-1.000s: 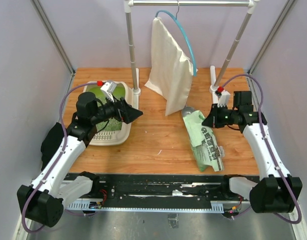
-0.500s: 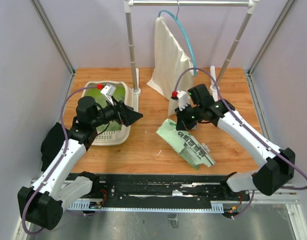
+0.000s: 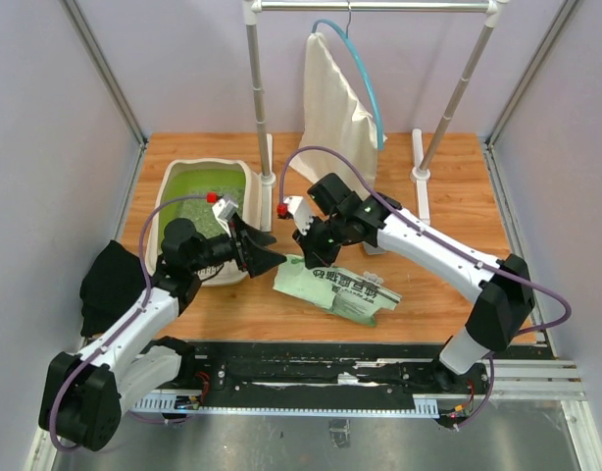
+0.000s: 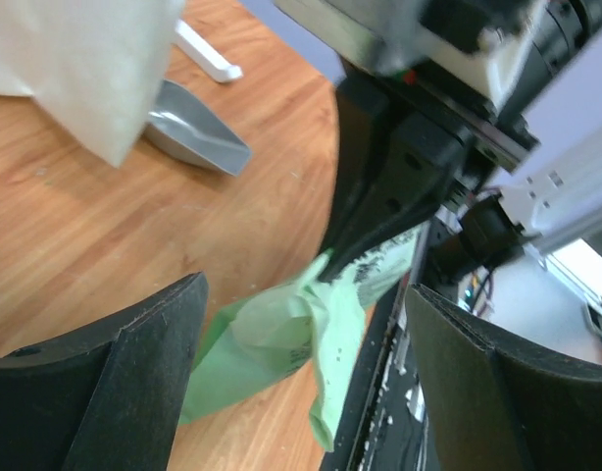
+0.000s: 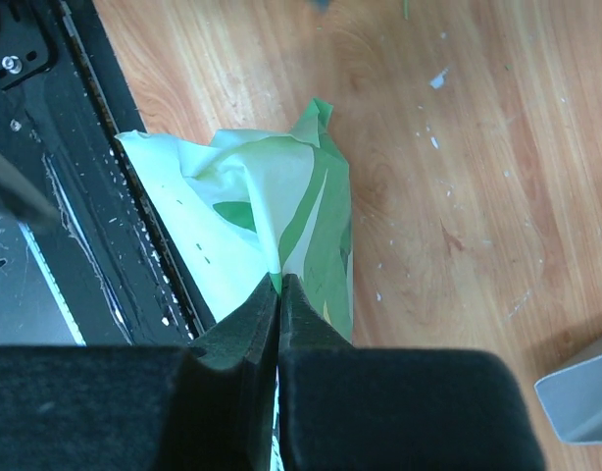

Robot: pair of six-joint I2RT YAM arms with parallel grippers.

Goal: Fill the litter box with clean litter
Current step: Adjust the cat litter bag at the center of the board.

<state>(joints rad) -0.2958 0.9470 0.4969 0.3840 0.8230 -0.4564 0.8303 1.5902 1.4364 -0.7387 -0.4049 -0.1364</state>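
From above, your litter box [image 3: 188, 191] sits at the left of the table, beside the rack's post. The floor you can see is covered with green litter, and its near end is hidden behind the left arm, so I judge the filling already begun. Clean litter shows loose in the box; presumably it came from the green bag [image 3: 335, 287], which hangs limp near the front edge. The right gripper [image 3: 311, 260] pinches the bag's left end, and the left gripper [image 3: 267, 250] hangs just beside it. Count one box, one green bag, one white cloth sack [image 3: 335, 103] on the rack, and two arms. In the left wrist view, your left gripper [image 4: 306, 289] stands wide and holds nothing, with the bag [image 4: 281, 343] ahead of it and a single grey scoop [image 4: 198, 137] on the wood. In the right wrist view, the right gripper [image 5: 279, 285] is clamped on a fold of the bag [image 5: 252, 226]. Lifting, opening and pouring are already done.
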